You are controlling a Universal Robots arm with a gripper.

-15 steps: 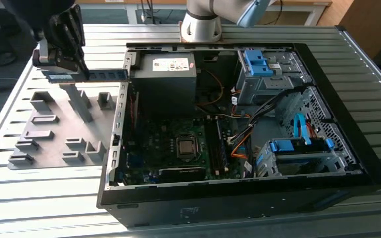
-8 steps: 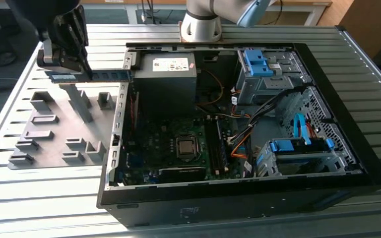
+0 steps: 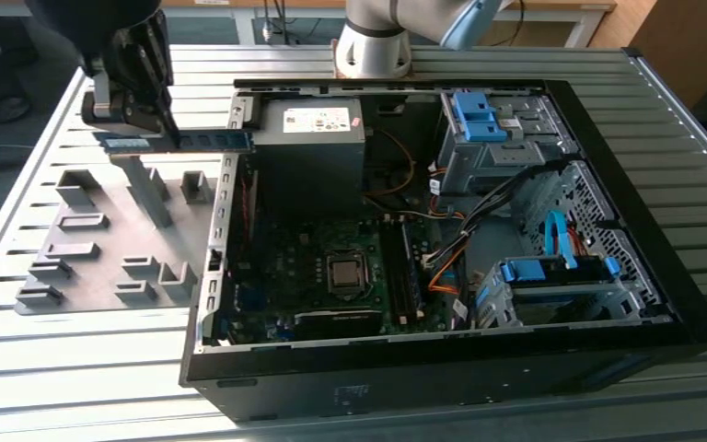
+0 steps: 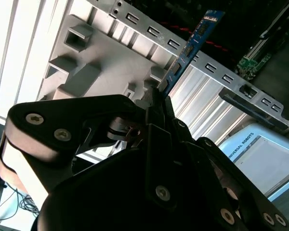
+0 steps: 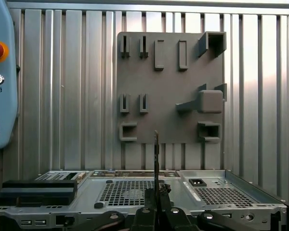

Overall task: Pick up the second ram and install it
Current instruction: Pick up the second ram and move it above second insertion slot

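My gripper (image 3: 141, 127) hangs above the grey fixture plate (image 3: 96, 239) at the exterior view's left, just outside the open computer case (image 3: 452, 368). It is shut on the second ram (image 3: 200, 140), a thin blue-green stick held level, one end reaching towards the case wall. In the second wrist view the ram (image 4: 190, 45) juts out from between the shut fingers (image 4: 160, 108). In the first wrist view I see the ram (image 5: 156, 159) edge-on, rising from the gripper (image 5: 156, 199) over the case's side. The motherboard (image 3: 329, 276) lies inside the case.
Upright grey blocks stand on the fixture plate (image 5: 168, 86). Inside the case are the power supply (image 3: 310, 129), blue drive-bay clips (image 3: 477, 115), orange and blue cables (image 3: 446, 276) and a drive cage (image 3: 556, 295). The arm's base (image 3: 372, 41) stands behind the case on the slatted metal table (image 3: 84, 368).
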